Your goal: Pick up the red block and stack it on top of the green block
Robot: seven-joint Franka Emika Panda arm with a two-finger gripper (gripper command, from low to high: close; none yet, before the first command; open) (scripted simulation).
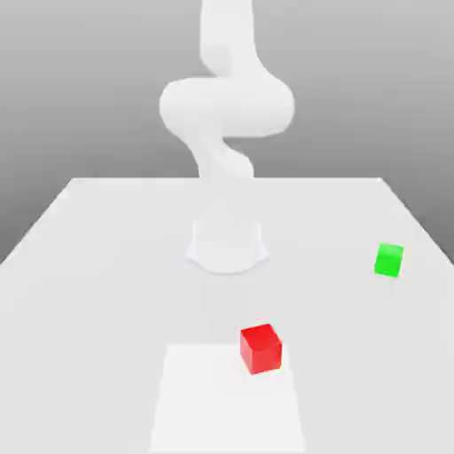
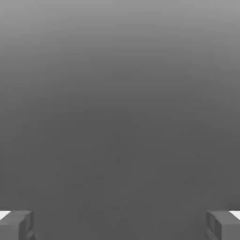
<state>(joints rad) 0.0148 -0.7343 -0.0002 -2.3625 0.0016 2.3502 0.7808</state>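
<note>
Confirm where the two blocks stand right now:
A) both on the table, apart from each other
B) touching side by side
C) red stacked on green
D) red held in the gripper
A: in the exterior view the red block and the green block both sit on the table, with bare surface between them, green toward the exterior view's right.

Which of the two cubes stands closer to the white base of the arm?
The red block. It sits almost straight in front of the arm base, while the green block stands far off toward the exterior view's right.
</note>
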